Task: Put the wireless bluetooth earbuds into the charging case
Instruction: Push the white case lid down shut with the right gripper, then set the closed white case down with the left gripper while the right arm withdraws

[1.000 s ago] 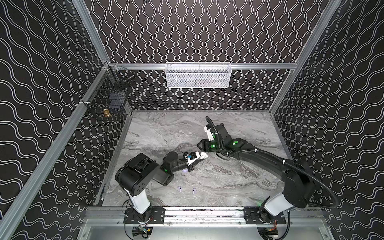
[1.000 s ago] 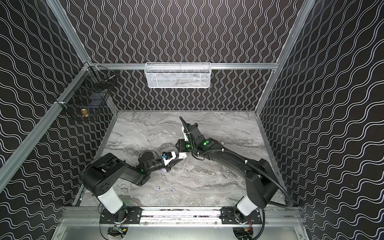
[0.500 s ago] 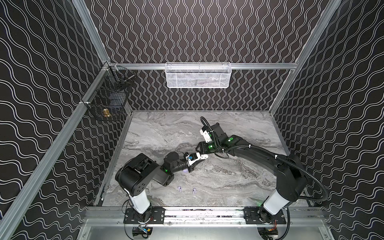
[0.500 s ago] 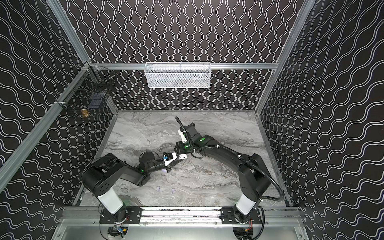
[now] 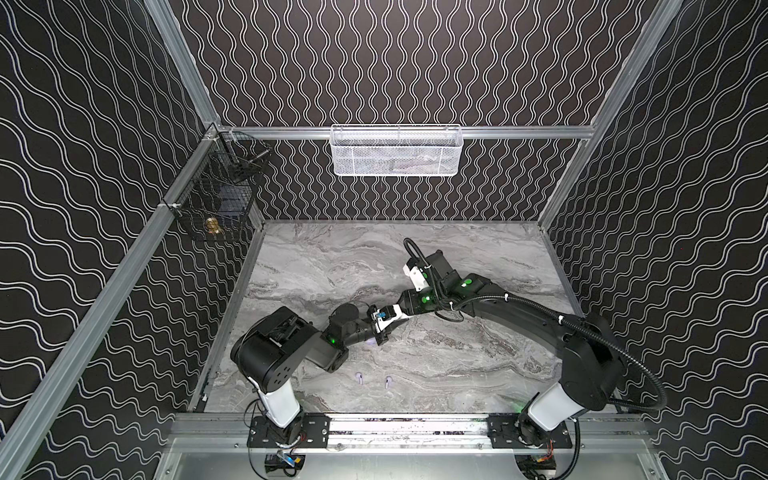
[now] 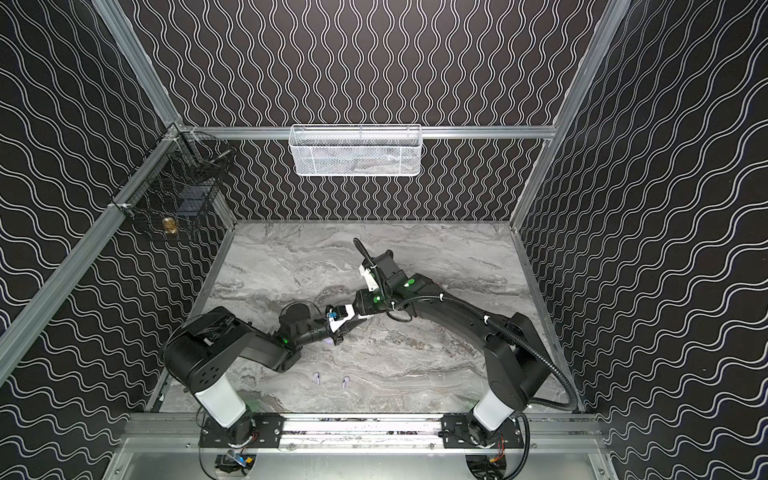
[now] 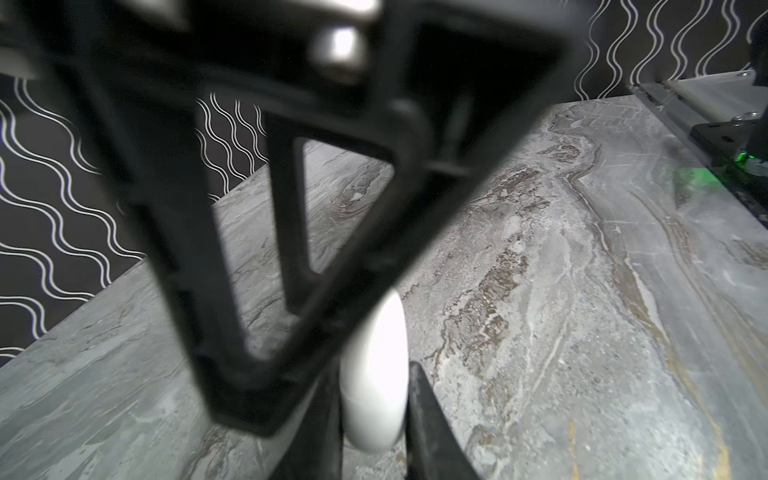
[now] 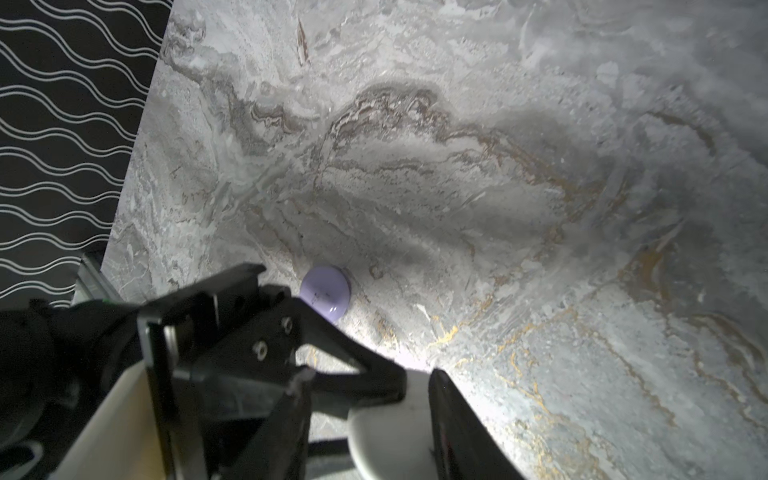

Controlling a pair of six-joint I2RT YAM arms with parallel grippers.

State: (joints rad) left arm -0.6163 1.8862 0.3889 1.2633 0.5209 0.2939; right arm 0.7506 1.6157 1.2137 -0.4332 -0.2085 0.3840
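Marble table (image 5: 478, 365), both arms meeting mid-table.

Left gripper (image 7: 371, 370) is clamped across the flat faces of the white charging case (image 7: 374, 399), seen edge-on. Right gripper (image 6: 340, 330) straddles the same case, one finger against its rim. Whether it truly pinches, cannot tell.

Lavender charging case (image 8: 326, 296) lies closed on the table just beside them. Lavender earbuds (image 5: 358, 377), a pair, lie loose near the front rail, apart from both cases. White earbuds not seen.

Reads as a case-handling step, reorienting or opening. Next calls for the lid up and one gripper freed for an earbud.
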